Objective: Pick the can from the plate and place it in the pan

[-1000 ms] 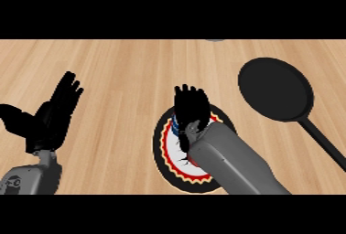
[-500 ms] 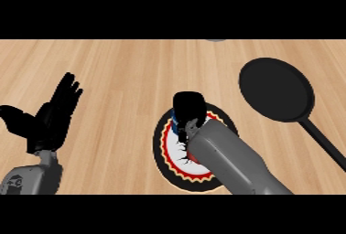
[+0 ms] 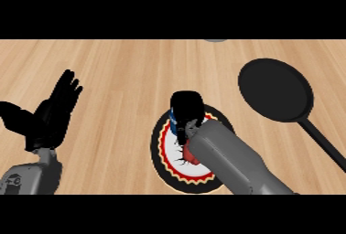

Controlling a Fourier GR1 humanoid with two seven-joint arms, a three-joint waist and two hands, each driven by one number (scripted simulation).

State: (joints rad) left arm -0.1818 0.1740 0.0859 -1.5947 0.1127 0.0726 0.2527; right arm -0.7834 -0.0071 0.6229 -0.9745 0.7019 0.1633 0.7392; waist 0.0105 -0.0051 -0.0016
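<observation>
The right robot hand (image 3: 187, 106) sits over the upper part of the plate (image 3: 164, 151), its black fingers curled down and together around the can (image 3: 175, 122). Only a sliver of the can shows, a blue and white strip at the hand's left side; a separate bit of red shows on the plate just below near the wrist. The can is over the plate, and whether it rests on the plate or is raised off it cannot be told from this steep angle. The plate has a black rim, a red and yellow scalloped band and a white middle; the grey right forearm (image 3: 233, 160) crosses its right half and hides much of it. The pan (image 3: 276, 89), black and round, lies well apart to the upper right on the wooden surface (image 3: 128, 68), its long handle (image 3: 324, 142) running down toward the right edge. The left robot hand (image 3: 51, 114) rests at the left side, fingers straight and spread upward, thumb out to the left, holding nothing. A small grey object (image 3: 215, 40) peeks in at the top edge, too cut off to identify.
</observation>
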